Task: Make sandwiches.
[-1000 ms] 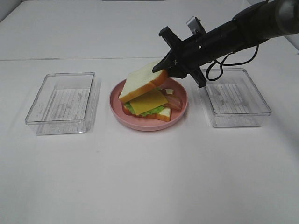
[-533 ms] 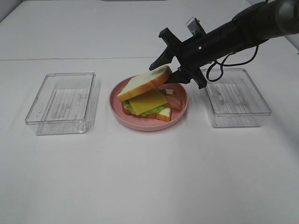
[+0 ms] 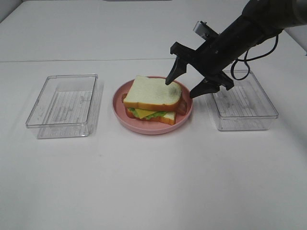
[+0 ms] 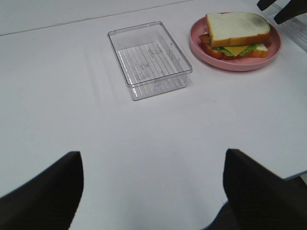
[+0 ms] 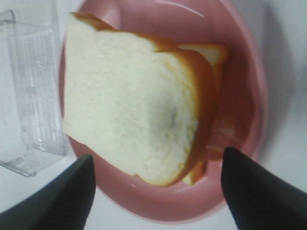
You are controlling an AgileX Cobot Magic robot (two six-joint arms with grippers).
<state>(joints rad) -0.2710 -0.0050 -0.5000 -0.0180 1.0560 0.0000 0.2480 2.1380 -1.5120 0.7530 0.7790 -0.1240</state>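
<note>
White counter (image 3: 144,182) filling my view. Sandwich (image 3: 153,99) sitting assembled on pink plate (image 3: 120,108). Right gripper (image 3: 184,86) hovering just above sandwich, jaws spread, gripping nothing. Left gripper (image 4: 151,191) hanging well apart, jaws spread, empty. Clear trays (image 3: 62,105) flanking plate.

A white table (image 3: 153,182) carries a pink plate (image 3: 184,115) below open jaws, flanked by two clear trays (image 3: 64,103) (image 3: 244,103).

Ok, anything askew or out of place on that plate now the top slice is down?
Slightly. The top bread slice sits skewed on the sandwich: the lower slice's corner and a bacon strip stick out at the right. Everything stays on the pink plate; nothing spilled. Both clear trays look undisturbed.
</note>
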